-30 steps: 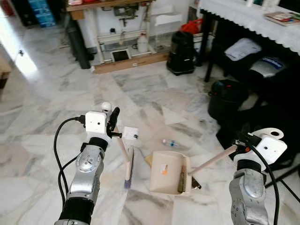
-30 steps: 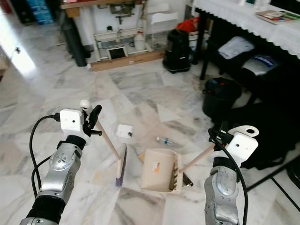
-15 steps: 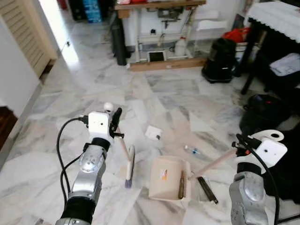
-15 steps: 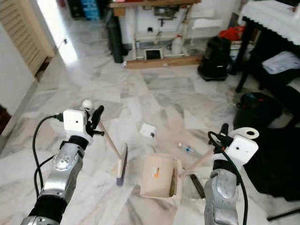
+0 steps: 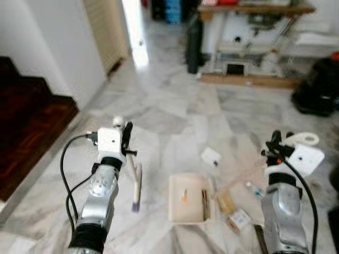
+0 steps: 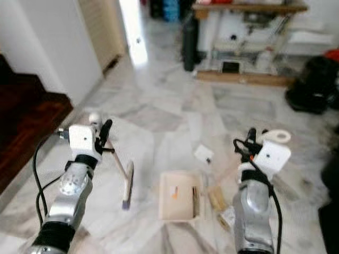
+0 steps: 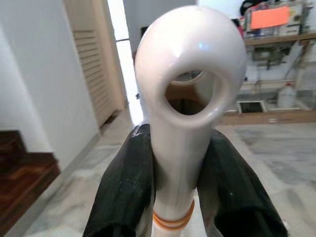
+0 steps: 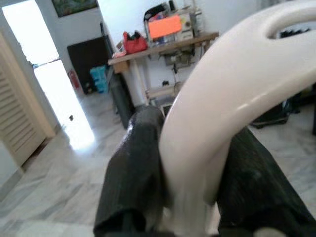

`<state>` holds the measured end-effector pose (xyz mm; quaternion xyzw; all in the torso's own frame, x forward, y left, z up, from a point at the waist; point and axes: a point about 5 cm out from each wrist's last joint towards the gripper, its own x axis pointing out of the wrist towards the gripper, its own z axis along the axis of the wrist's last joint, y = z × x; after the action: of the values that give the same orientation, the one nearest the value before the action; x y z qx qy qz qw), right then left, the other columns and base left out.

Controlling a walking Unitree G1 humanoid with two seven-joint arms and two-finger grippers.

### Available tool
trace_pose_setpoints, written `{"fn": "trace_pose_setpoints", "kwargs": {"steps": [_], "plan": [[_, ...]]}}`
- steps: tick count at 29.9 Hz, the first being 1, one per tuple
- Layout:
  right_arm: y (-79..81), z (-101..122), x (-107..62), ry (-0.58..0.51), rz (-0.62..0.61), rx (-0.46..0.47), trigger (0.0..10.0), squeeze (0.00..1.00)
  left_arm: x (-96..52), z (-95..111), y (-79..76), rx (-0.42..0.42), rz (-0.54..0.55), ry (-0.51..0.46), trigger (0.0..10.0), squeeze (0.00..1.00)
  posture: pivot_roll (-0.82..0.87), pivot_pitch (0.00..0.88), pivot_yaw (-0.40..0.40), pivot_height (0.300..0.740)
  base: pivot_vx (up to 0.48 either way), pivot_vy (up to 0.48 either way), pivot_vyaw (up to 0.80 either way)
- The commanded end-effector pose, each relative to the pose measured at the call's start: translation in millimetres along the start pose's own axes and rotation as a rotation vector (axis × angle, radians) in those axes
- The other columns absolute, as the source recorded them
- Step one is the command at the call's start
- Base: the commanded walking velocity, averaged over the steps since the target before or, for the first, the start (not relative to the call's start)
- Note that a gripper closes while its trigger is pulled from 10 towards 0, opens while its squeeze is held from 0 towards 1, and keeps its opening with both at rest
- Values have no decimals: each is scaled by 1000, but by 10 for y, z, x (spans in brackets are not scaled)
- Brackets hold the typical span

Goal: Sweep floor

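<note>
My left gripper [image 5: 126, 138] is shut on the pale handle [image 7: 190, 123] of a small broom, whose brush head [image 5: 136, 186] rests on the marble floor in front of me. To its right a beige dustpan [image 5: 188, 197] lies flat on the floor. Its long handle runs up to my right gripper [image 5: 275, 148], which is shut on the white looped end [image 8: 222, 128]. Litter lies to the right of the pan: a white paper scrap [image 5: 211, 156], a small clear bottle [image 5: 253, 189] and a yellowish packet [image 5: 226, 201].
Dark wooden stairs [image 5: 26, 132] and a white wall [image 5: 53, 47] stand on the left. A workbench [image 5: 249, 32] with clutter under it lines the back, with a black cylinder [image 5: 193, 37] beside it and a black bag [image 5: 318, 95] at the right edge.
The camera has swung left, so the whole scene has slid right; the stairs and wall have come into view. Both grippers keep hold of broom and dustpan.
</note>
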<state>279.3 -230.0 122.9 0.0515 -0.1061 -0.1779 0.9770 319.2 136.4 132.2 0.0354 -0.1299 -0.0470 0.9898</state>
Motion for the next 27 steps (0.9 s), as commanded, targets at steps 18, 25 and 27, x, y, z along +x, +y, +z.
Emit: {"fn": "trace_pose_setpoints", "kwargs": {"steps": [18, 25, 27], "plan": [[-113, 340, 195, -86, 74, -86, 10000, 0, 49, 129, -166, -12, 30, -78, 10000, 0, -93, 0, -58, 740, 0, 0, 794], [-28, 320, 201, -86, 81, -61, 10000, 0, 94, 166, -114, 2, 25, -85, 10000, 0, -61, 0, -60, 740, 0, 0, 794], [21, 293, 196, -73, 97, -53, 10000, 0, 94, 177, -64, 7, 45, -86, 10000, 0, -60, 0, -64, 740, 0, 0, 794]]}}
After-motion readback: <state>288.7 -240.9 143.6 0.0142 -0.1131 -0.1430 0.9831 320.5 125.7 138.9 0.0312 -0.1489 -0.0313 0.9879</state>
